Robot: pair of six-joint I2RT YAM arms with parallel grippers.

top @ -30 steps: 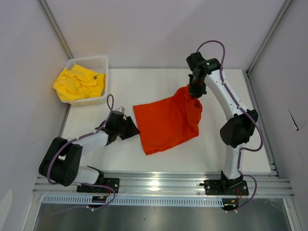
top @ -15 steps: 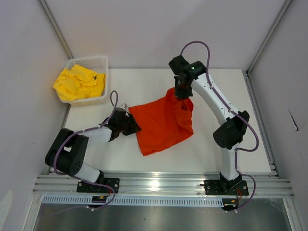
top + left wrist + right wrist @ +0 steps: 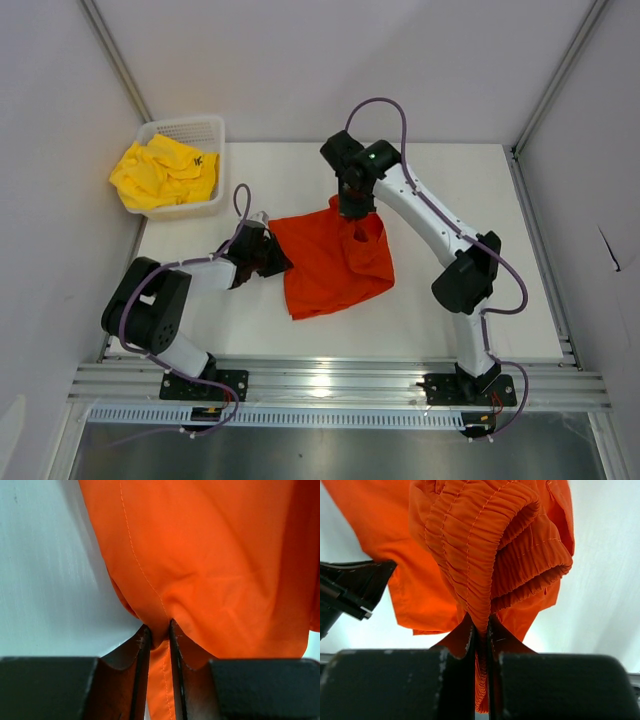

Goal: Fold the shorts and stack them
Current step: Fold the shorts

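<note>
I see right gripper [image 3: 350, 208], pinching orange shorts [image 3: 330, 265] mid-frame, has carried its edge leftward. Left gripper [image 3: 268, 255] has just clamped the left edge. Fold underway. Yellow shorts [image 3: 165, 170] in basket [image 3: 185, 128], upper left.

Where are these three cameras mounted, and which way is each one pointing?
Top external: fixed high behind the robot, looking down at the table; the left arm and right arm show whole, the orange-red shorts between them.
Left wrist: on the left arm, looking along the left claw, which pinches the shorts' edge.
Right wrist: on the right arm, looking along the right claw, which pinches the gathered waistband.
Shared: all three show the orange-red shorts; the right wrist view also catches the left claw.
</note>
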